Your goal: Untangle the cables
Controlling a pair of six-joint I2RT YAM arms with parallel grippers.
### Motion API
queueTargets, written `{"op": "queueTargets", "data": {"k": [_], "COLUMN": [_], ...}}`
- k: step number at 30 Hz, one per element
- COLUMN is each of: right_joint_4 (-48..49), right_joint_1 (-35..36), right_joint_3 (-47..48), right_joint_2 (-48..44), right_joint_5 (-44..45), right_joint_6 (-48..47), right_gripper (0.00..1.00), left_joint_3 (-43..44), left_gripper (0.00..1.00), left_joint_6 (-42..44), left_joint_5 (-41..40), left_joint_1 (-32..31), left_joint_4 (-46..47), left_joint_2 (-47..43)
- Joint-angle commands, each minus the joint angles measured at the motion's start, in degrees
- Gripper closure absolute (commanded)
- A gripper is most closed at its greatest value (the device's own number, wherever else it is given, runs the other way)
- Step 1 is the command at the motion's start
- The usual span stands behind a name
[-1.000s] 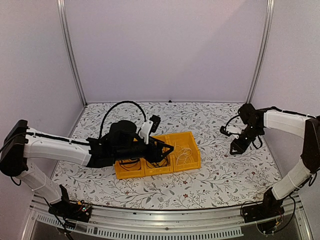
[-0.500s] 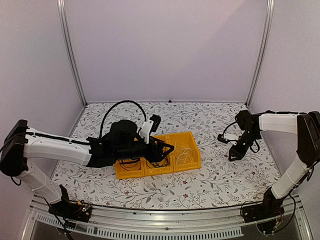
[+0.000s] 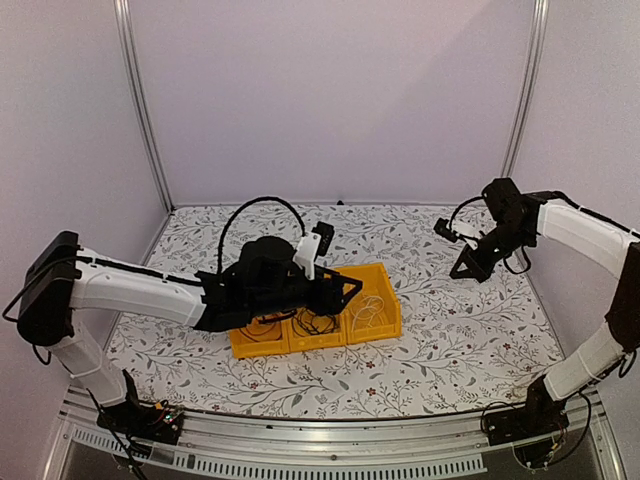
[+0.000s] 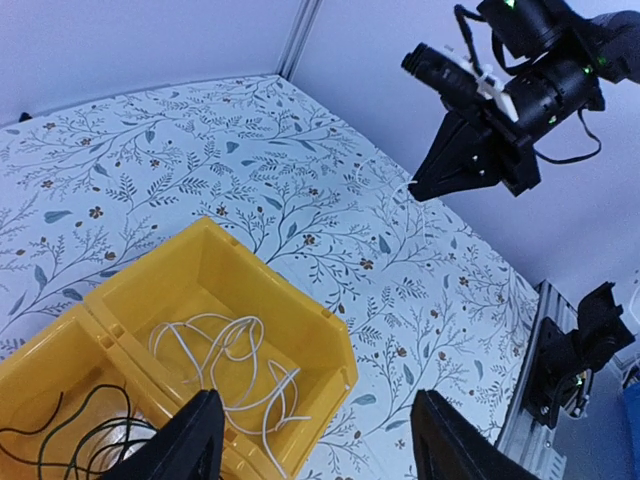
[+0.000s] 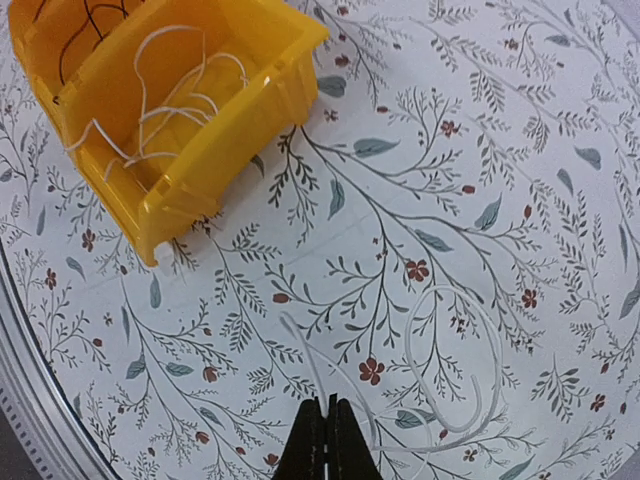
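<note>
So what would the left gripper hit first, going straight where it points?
Likely the bare table top to the right, beyond the yellow bin; the left gripper points out over the bin, nearly level, though depth is unclear.

From above, the left gripper (image 3: 348, 292) and its wrist cover much of the left and middle compartments of the yellow bin (image 3: 377, 332), so the dark cables (image 3: 312, 322) there show only in part. The right wrist view cuts the bin off at its top edge and shows only the tips of the right gripper (image 5: 326, 410); the loose white cable (image 5: 414, 345) seems pinched between them, though its end is hidden beneath.
</note>
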Motion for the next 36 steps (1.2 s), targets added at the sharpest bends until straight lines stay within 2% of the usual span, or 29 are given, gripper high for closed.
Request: {"op": "queueTargets", "data": {"k": [1,9,17,22,27,31,36], "right_joint_4": [-7.5,-8.9,-7.4,-7.4,-8.8,-10.4,-14.2], "right_joint_1": [0.3,0.4,3.4,5.4,5.5,5.5,5.9], "right_joint_3": [5.5,8.0,8.0,8.9,10.3,11.1,12.2], "right_joint_2": [-6.4,-10.0,-9.9,-10.0,-9.8,-9.5,-8.3], "right_joint_5": [-11.8,-20.7,-27.0,-29.8,-32.2,-35.1,-38.9], "right_joint_6": [0.0,0.3,3.2,4.3,4.1,3.5,1.1], "right_gripper": [1.00,1.00,1.00,1.00,1.00,1.00,1.00], "left_joint_3": [4.4,11.6,22.4,25.2,25.4,25.9,23.6], "left_gripper": [0.34,0.34,0.35,0.46,0.65,0.81,0.84], "left_joint_6": [0.6,6.2,6.5,6.4,6.5,5.5,0.1], "left_joint_5": [0.5,-1.1,-1.8,-0.3,0.8,-2.8,-3.3], "left_joint_1": [-1.0,-4.6,-5.9,-6.0,-5.9,-5.2,-2.0], "left_joint_4": [7.1,13.7,13.0,13.0,13.5,12.6,17.5], "left_joint_2": [3.1,8.6,17.3,20.4,21.2,21.7,21.5]}}
